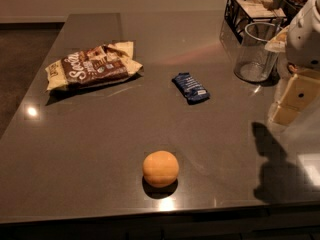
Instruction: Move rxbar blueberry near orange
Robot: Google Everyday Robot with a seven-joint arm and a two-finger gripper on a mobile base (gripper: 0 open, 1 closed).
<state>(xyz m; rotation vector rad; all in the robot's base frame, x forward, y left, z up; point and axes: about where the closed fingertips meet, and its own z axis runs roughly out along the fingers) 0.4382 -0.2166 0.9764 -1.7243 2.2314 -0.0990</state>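
The grey worktop (75,149) fills the view and carries everything. At its far left lies a brown-and-cream snack bag (92,66), flat and off to one side. In the far right corner stand a wire basket (250,9) and a clear glass jar (255,51). The end effector (292,101) hangs at the right edge just beside the jar, well apart from both task things, and it is open. The orange (160,168) sits alone near the front edge. The blue snack bar (190,87) lies flat mid-worktop, well apart from the orange with nothing between them. The move looks not yet begun, and the bare stretch beside the fruit seems a ready landing spot.
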